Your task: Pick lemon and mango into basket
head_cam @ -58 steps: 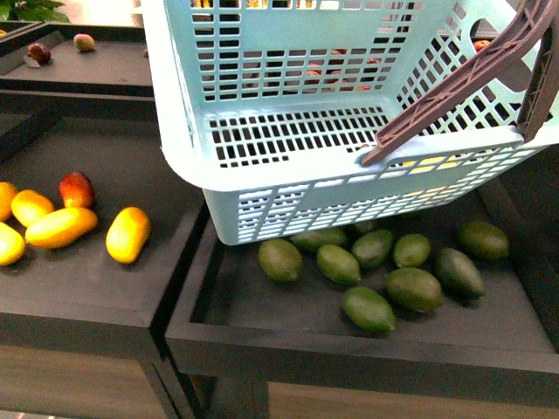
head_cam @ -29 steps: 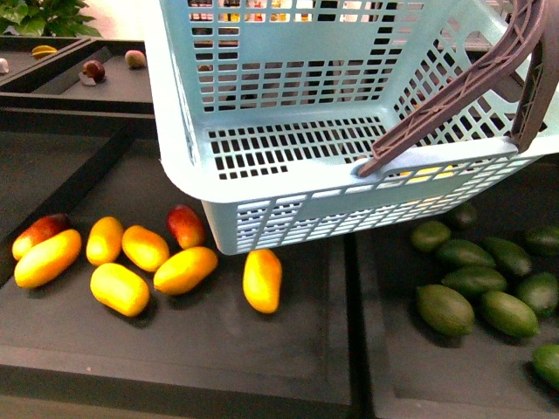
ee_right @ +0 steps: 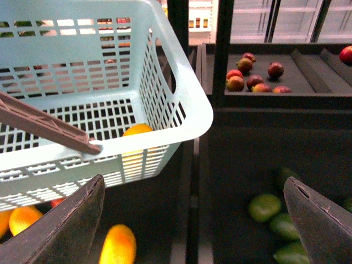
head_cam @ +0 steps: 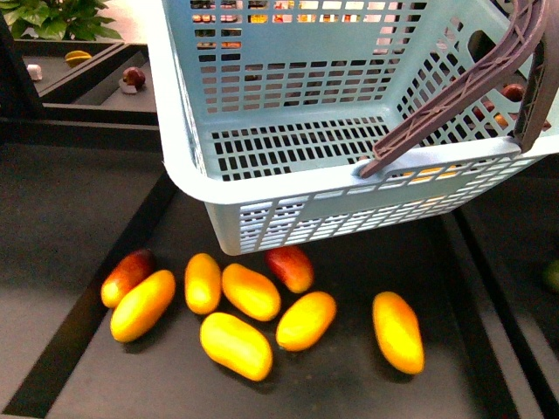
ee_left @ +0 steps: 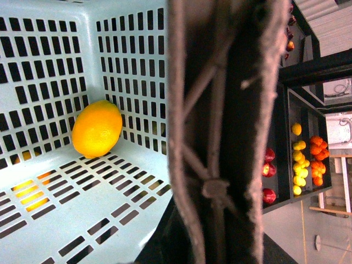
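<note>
Below basket (head_cam: 262,188), lower right of front view: mango (head_cam: 397,332) apart from neighbours (head_cam: 251,291) | lemon (ee_left: 97,128) already in basket corner | right hand (ee_right: 192,231) spread open, empty | left hand grip: cannot tell | close across mango's narrow width, lift clear of rim

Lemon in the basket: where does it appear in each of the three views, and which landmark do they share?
Front view: lemon only as yellow patches through the near-wall slots of the basket, under the brown handle.
Left wrist view: lemon plain on the basket floor, in a corner.
Right wrist view: lemon just above the near rim.
Shared landmark: the brown handle.
</note>
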Available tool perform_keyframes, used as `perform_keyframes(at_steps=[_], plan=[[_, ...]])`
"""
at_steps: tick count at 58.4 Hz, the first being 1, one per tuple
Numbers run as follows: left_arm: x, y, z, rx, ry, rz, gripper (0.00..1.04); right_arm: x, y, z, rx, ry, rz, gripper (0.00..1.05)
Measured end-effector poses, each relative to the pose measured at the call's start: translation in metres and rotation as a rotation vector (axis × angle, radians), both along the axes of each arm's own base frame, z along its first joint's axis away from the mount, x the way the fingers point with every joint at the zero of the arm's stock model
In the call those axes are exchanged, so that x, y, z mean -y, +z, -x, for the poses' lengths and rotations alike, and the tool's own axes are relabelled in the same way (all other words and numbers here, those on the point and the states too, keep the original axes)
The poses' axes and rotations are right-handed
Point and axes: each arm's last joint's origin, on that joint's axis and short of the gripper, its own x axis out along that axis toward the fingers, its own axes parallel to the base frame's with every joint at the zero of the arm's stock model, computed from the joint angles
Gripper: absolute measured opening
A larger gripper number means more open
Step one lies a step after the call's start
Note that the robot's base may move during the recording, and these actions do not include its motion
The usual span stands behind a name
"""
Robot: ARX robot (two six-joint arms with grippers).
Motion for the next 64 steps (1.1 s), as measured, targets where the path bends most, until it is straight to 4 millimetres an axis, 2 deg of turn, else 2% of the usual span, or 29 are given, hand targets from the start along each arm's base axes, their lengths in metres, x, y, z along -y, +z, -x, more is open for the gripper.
perform_keyframes(at_steps=[46, 64], plan=[[0.0, 0.0, 0.0, 0.0, 0.002, -0.002, 0.05, 0.0, 0.0, 0.0, 0.0, 0.0, 0.0, 0.96], [-0.01, 0.0, -0.007, 0.016, 0.048, -0.021, 0.05, -0.001, 0.0, 0.0, 0.0, 0.007, 0.0, 0.96]])
